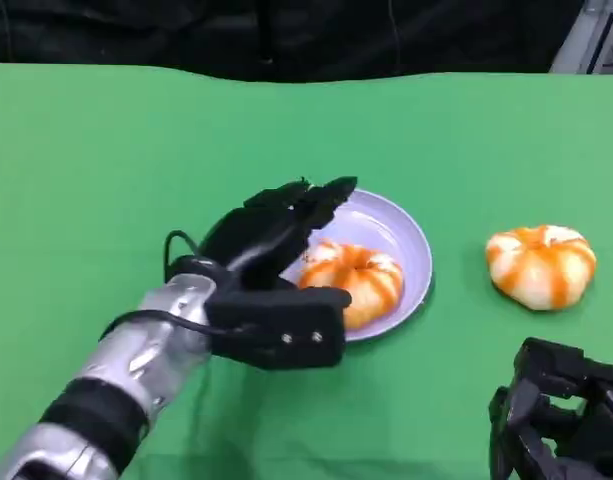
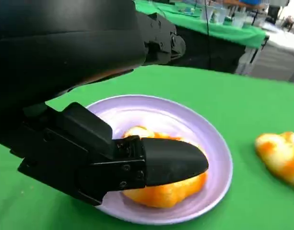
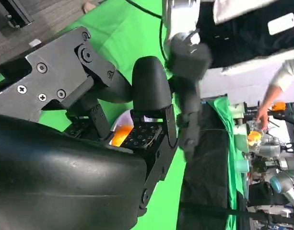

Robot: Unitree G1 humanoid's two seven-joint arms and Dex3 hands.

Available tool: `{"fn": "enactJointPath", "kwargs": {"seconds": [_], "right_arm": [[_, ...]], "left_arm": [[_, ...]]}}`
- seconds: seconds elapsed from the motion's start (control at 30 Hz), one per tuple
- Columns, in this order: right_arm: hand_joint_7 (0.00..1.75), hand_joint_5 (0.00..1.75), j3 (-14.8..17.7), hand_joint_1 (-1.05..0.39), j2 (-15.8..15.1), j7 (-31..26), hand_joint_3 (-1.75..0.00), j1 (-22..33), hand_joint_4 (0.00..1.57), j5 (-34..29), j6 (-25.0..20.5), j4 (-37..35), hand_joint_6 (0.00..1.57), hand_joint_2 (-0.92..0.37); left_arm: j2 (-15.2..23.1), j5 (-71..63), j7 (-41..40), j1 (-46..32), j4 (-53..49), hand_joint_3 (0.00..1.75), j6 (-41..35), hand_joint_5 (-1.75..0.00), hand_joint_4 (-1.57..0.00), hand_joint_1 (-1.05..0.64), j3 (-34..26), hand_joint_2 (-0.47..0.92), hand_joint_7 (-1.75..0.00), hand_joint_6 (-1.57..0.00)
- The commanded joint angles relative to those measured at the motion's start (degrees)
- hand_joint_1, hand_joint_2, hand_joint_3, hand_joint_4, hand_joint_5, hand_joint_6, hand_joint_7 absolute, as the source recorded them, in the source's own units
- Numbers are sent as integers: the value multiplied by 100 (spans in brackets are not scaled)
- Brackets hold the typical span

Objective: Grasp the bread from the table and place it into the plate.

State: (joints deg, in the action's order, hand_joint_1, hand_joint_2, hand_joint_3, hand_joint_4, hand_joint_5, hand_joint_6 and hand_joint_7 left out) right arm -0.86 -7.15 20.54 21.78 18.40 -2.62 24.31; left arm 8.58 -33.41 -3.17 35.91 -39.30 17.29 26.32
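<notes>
Bread [image 1: 354,280] is on the plate [image 1: 401,232]: round, ring-shaped bun with a dimple in the middle, glossy cream crust with orange stripes. It lies on the near part of the plate, just inside the rim side closest to the robot. Plate is pale lilac, smooth, shallow, round, with a raised edge.

Left hand [image 1: 271,285] is over the plate's left half. Fingers [image 1: 321,200] reach across above the bread, thumb [image 2: 173,160] lies low along the bread's near side. Fingers are apart; wrist view shows a gap between the upper fingers and the bread. Whether the thumb touches the crust, cannot tell. The hand blocks the left part of the plate and bread in the head view. Matte black plastic shell, screw heads visible; silver forearm with a black cable looped at the wrist.

Second bread [image 1: 541,265], same shape and striping, lies on the bare counter [image 1: 106,180] to the right of the plate, well apart from it.

Right hand [image 1: 561,425] is low at the near right, just in front of the second bread, not touching it. Fingers curled in, nothing in them; grid-textured pads [image 3: 144,136] show in its wrist view.

Counter is flat, covered in a smooth green cloth. Dark backdrop behind its far edge. A person's sleeve [image 3: 286,76] shows in the right wrist view, away from the counter.
</notes>
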Motion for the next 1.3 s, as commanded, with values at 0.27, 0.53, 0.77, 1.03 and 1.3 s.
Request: {"fn": "enactJointPath", "kwargs": {"seconds": [0.27,0.53,0.77,1.03,1.3], "right_arm": [[147,170,16,-7,-17,-36,-123,-126,92,-11,13,-75,87,-49],[146,167,185,-7,-107,108,-125,-369,94,64,68,-411,87,-48],[147,168,383,-7,-254,197,-124,-573,94,105,-84,-662,88,-48],[146,169,531,-6,-349,378,-118,-596,93,198,-56,-772,88,-52],[145,167,546,-7,-334,431,-117,-537,93,227,-81,-703,88,-51]], "left_arm": [[1112,3102,2721,-1933,4112,81,-982,-15,-121,10,-1734,76,-12,-119],[1055,5348,3018,-4942,6360,151,-1690,-173,-87,6,-2900,43,-165,-80],[339,5901,2939,-5960,5958,133,-1426,-175,-93,-1,-3169,58,-175,-79],[14,5675,2938,-5666,5122,128,-1018,-175,-94,0,-3199,59,-175,-79],[11,5444,2856,-5651,5202,128,-1115,-175,-94,4,-3125,58,-175,-79]]}}
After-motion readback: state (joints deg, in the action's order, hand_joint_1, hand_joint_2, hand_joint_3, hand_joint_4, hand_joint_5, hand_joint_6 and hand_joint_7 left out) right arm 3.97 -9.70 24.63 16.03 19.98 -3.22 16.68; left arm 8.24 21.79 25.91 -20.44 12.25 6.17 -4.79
